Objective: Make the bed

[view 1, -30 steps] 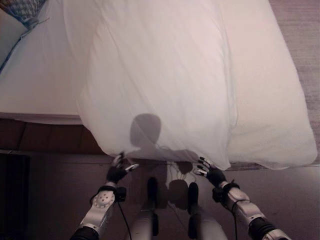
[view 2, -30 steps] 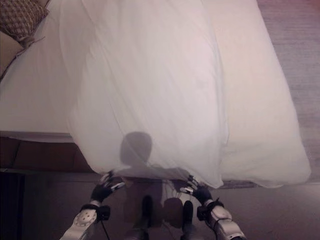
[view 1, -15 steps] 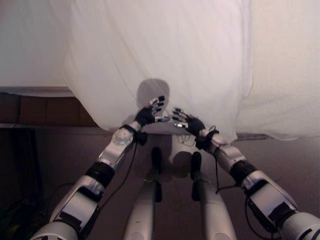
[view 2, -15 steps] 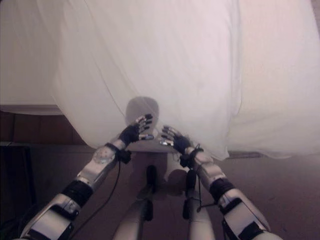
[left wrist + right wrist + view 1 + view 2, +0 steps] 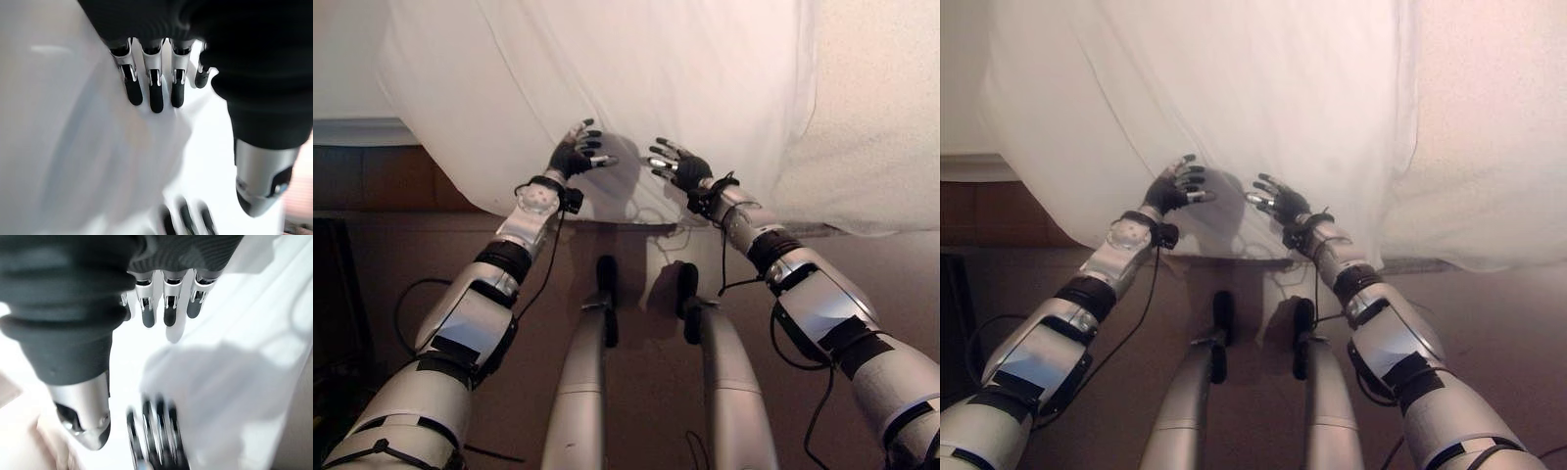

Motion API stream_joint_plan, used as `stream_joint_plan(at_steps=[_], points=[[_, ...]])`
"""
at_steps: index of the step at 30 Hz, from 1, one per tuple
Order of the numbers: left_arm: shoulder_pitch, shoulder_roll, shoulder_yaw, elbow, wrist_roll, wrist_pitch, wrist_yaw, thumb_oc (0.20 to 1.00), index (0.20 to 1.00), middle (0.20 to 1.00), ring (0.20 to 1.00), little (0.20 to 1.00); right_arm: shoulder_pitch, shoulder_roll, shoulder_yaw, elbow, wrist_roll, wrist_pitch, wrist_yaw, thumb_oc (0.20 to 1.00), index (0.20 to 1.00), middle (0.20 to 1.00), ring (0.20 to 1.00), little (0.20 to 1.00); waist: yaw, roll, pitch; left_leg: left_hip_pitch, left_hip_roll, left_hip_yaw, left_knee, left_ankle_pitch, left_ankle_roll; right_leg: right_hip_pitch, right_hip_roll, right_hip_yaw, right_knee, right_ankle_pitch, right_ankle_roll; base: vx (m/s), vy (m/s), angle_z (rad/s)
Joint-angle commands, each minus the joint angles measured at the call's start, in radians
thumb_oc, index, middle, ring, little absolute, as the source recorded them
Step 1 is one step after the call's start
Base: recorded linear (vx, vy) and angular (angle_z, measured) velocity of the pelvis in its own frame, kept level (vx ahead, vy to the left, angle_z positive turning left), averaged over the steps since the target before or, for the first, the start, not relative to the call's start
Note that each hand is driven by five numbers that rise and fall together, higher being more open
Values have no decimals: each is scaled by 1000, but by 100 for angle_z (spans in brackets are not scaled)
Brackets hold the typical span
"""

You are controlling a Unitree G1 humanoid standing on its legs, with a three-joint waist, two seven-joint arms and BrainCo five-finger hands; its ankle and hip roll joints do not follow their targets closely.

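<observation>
A white duvet [image 5: 636, 78] hangs over the foot of the bed, its lower edge drooping toward the floor. My left hand [image 5: 574, 157] and right hand [image 5: 679, 168] are raised side by side against the hanging cloth, both open with straight, spread fingers. In the left wrist view the fingers [image 5: 152, 90] lie flat on the white cloth [image 5: 73, 147], thumb apart. The right wrist view shows straight fingers [image 5: 166, 308] over white cloth [image 5: 230, 382], with the other hand's fingers facing them. Neither hand holds the cloth.
A second white layer of bedding [image 5: 871, 127] spreads to the right of the duvet. The dark wooden bed frame [image 5: 372, 176] shows at left under the mattress edge [image 5: 352, 129]. Brown floor [image 5: 636, 392] lies below.
Both hands have moved from the duvet's bottom edge onto its hanging face and come closer together. The camera has tipped down and closer to the bed.
</observation>
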Motion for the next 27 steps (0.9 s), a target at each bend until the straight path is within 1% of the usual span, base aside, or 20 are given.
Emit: stream_joint_plan(at_steps=[1, 2, 3, 4, 5, 7, 9, 10, 11, 12, 13, 16, 18, 19, 21, 23, 24, 25, 26, 27], points=[[-55, 55, 55, 93, 6, -9, 89, 1000, 1000, 1000, 1000, 1000, -11, -32, -54, 42, 36, -18, -48, 1000, 1000, 1000, 1000, 1000, 15, -24, -57, 15, 3, 38, 65, -93, -27, 19, -32, 17, -58, 37, 87, 8, -33, -3], [-61, 63, 58, 118, 17, 5, 101, 1000, 1000, 1000, 1000, 1000, -15, -47, -58, 63, 18, -16, -65, 1000, 1000, 1000, 1000, 1000, 12, -25, -56, 12, 7, 41, 78, -101, -30, 17, -32, 17, -49, 32, 88, 0, 0, 0], [-72, 72, 53, 139, 38, 16, 110, 1000, 1000, 1000, 1000, 1000, -23, -60, -60, 78, 5, -10, -69, 1000, 1000, 1000, 1000, 1000, 11, -26, -63, 0, 7, 40, 79, -97, -29, 4, -34, 14, -48, 36, 87, 12, -33, -1], [-84, 83, 55, 165, 60, 31, 137, 1000, 1000, 1000, 1000, 1000, -23, -82, -57, 99, -25, -2, -78, 1000, 1000, 1000, 1000, 1000, 8, -27, -63, 1, 10, 43, 86, -105, -32, 3, -33, 14, -45, 27, 87, 4, -52, -2], [-93, 91, 62, 183, 68, 43, 151, 1000, 1000, 1000, 1000, 1000, -17, -124, -53, 117, -56, 8, -81, 1000, 1000, 1000, 1000, 1000, 7, -25, -64, -5, 6, 36, 91, -103, -34, 1, -31, 14, -41, 21, 83, 12, -62, -1], [-105, 98, 77, 207, 84, 63, 191, 1000, 1000, 1000, 1000, 1000, -4, -159, -66, 134, -70, 16, -92, 1000, 1000, 1000, 1000, 1000, 2, -21, -64, -8, 5, 31, 97, -104, -36, -5, -31, 14, -31, 19, 82, 3, -55, 1], [-108, 103, 94, 220, 69, 73, 201, 1000, 1000, 1000, 1000, 1000, 3, -178, -75, 141, -71, 21, -98, 1000, 1000, 1000, 1000, 1000, 0, -20, -69, -16, 6, 32, 93, -97, -37, -11, -33, 10, -37, 25, 80, -4, -26, 3], [-108, 102, 102, 227, 64, 81, 208, 1000, 1000, 1000, 1000, 1000, 9, -188, -80, 144, -74, 23, -101, 1000, 1000, 1000, 1000, 1000, 1, -19, -66, -7, 7, 32, 90, -103, -38, -4, -33, 9, -39, 19, 81, 0, 0, 0], [-107, 106, 150, 247, 11, 93, 228, 1000, 1000, 1000, 1000, 1000, 19, -214, -98, 174, -84, 30, -126, 1000, 1000, 1000, 1000, 1000, 0, -15, -66, 4, 9, 33, 74, -101, -35, 1, -30, 12, -50, 23, 84, 0, 0, 0], [-107, 106, 151, 247, 10, 93, 229, 1000, 1000, 1000, 1000, 1000, 17, -214, -98, 174, -84, 30, -126, 1000, 1000, 1000, 1000, 1000, 0, -14, -67, 1, 8, 33, 72, -95, -35, -2, -31, 12, -52, 29, 84, 0, 0, 0], [-106, 107, 162, 270, 27, 117, 270, 1000, 1000, 1000, 1000, 1000, 31, -235, -117, 193, -97, 29, -158, 1000, 1000, 1000, 1000, 1000, -1, -11, -67, 18, 10, 36, 43, -94, -35, 16, -32, 11, -78, 31, 86, 0, 0, 0], [-110, 120, 181, 295, 38, 145, 329, 1000, 1000, 1000, 1000, 1000, 41, -259, -136, 219, -121, 40, -188, 1000, 1000, 1000, 1000, 1000, -7, -5, -71, 51, 8, 37, -26, -66, -39, 49, -33, 6, -142, 55, 89, 0, 0, 0], [-109, 130, 200, 300, 37, 153, 369, 1000, 1000, 1000, 1000, 1000, 56, -280, -153, 223, -128, 36, -208, 1000, 1000, 1000, 1000, 1000, -7, -1, -71, 82, 5, 37, -79, -47, -44, 81, -28, 2, -190, 68, 91, 1, -16, 0], [-107, 129, 201, 299, 37, 154, 370, 1000, 1000, 1000, 1000, 1000, 58, -280, -153, 222, -128, 36, -208, 1000, 1000, 1000, 1000, 1000, -8, 0, -70, 89, 4, 37, -88, -43, -44, 87, -28, 1, -197, 71, 91, 0, -43, 1], [-95, 135, 239, 312, 22, 169, 416, 1000, 1000, 1000, 1000, 1000, 88, -306, -178, 217, -142, 24, -241, 1000, 1000, 1000, 1000, 1000, -9, 6, -73, 141, -2, 33, -167, -12, -48, 142, -21, -5, -260, 87, 94, 4, -58, 1], [-90, 135, 247, 315, 18, 177, 432, 1000, 1000, 1000, 1000, 1000, 100, -311, -187, 214, -143, 21, -252, 1000, 1000, 1000, 1000, 1000, -12, 10, -71, 168, -6, 29, -203, 7, -52, 169, -21, -10, -288, 99, 94, 10, -46, 2], [-76, 142, 263, 322, 28, 185, 457, 1000, 1000, 1000, 1000, 1000, 127, -321, -209, 211, -151, 13, -271, 1000, 1000, 1000, 1000, 1000, -13, 15, -78, 212, -9, 27, -255, 28, -58, 212, -18, -14, -328, 109, 97, 12, -39, 3], [-74, 142, 263, 321, 29, 185, 457, 1000, 1000, 1000, 1000, 1000, 130, -321, -210, 209, -152, 13, -271, 1000, 1000, 1000, 1000, 1000, -14, 15, -76, 222, -10, 26, -264, 32, -58, 221, -18, -16, -335, 112, 97, 40, -69, 9], [-49, 139, 285, 320, 27, 185, 473, 1000, 1000, 1000, 1000, 1000, 171, -324, -232, 206, -153, 9, -274, 1000, 1000, 1000, 1000, 1000, -14, 17, -84, 272, -15, 20, -314, 50, -60, 265, -14, -19, -368, 120, 98, 27, -32, 10], [-45, 137, 285, 318, 27, 185, 474, 1000, 1000, 1000, 1000, 1000, 175, -324, -233, 204, -154, 9, -275, 1000, 1000, 1000, 1000, 1000, -14, 18, -83, 281, -16, 19, -322, 53, -60, 274, -14, -20, -374, 122, 98, 45, -48, 9]])
